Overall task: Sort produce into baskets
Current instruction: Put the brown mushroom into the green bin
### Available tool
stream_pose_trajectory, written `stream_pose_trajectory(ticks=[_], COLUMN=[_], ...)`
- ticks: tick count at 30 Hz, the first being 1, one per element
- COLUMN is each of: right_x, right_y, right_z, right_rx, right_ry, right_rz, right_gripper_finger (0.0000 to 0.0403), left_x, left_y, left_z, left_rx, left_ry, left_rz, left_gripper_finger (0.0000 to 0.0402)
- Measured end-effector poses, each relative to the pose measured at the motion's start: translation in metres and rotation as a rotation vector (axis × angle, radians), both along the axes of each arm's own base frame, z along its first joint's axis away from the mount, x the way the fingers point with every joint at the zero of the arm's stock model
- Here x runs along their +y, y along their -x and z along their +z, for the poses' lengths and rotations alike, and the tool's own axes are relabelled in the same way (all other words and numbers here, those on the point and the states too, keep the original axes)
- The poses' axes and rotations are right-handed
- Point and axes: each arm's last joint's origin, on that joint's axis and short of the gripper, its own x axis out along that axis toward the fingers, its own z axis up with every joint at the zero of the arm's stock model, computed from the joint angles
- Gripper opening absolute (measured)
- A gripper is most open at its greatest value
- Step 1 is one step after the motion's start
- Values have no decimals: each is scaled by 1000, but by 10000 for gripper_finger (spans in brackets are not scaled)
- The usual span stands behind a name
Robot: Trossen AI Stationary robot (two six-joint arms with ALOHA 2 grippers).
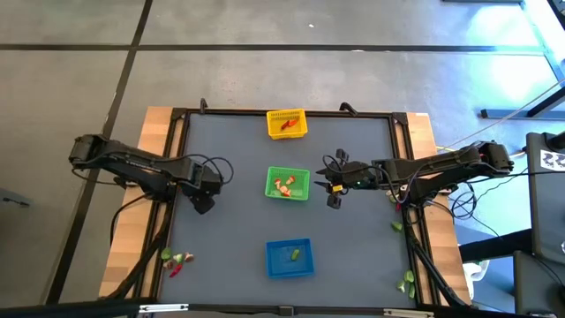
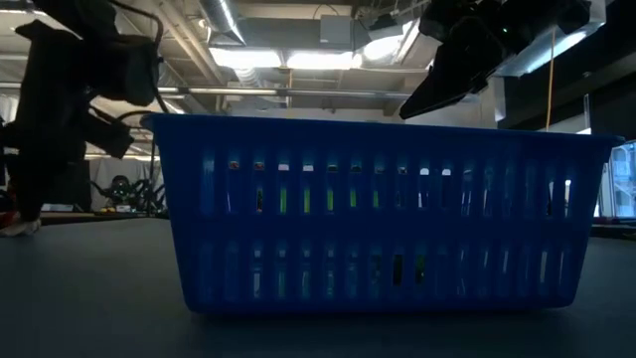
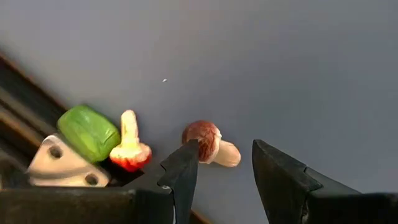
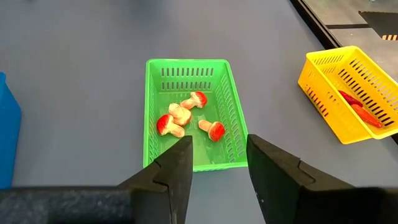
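Table point(image 1: 238, 150): dark grey mat with a wooden border, seen from above.
Yellow basket point(image 1: 287, 124): at 12 o'clock on the mat, near the far edge, holding red pieces point(image 4: 359, 107).
Green basket point(image 1: 288, 184): at the centre of the mat, holding four red-capped mushroom pieces point(image 4: 186, 116).
Blue basket point(image 1: 290, 258): at 6 o'clock, near the front edge, with a light green piece point(image 1: 296, 254) inside; it fills the low view.
Left gripper point(image 1: 203, 205): at 9 o'clock from the green basket, well apart from it. Its fingers point(image 3: 182, 177) stand parted with nothing between them, over a brown-capped mushroom point(image 3: 209, 144) lying on the mat.
Near that mushroom: a red-capped mushroom point(image 3: 130, 149) just beside a green piece point(image 3: 89, 132).
Right gripper point(image 1: 333, 196): at 3 o'clock from the green basket, just beside it. Fingers released, a gap between them, grasping nothing.
Loose produce point(image 1: 177, 261): green and red pieces on the mat at 8 o'clock; more green pieces point(image 1: 408, 283) at 4 o'clock.
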Motion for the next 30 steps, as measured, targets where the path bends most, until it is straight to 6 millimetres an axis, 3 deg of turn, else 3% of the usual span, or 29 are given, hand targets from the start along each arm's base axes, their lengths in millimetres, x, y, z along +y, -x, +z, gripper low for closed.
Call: stream_pose_trajectory(ticks=[8, 20, 30], right_x=[0, 0, 0], right_y=[0, 0, 0], right_z=[0, 0, 0], right_rx=[1, 1, 0], right_ry=[0, 0, 0], right_rz=[0, 0, 0], right_gripper_finger=[152, 152, 152], left_x=[0, 1, -1], left_y=[6, 7, -28], left_z=[-11, -12, 23], left_rx=[24, 21, -188], left_ry=[-4, 6, 20], left_rz=[-32, -74, -174], left_gripper_finger=[125, 20, 10])
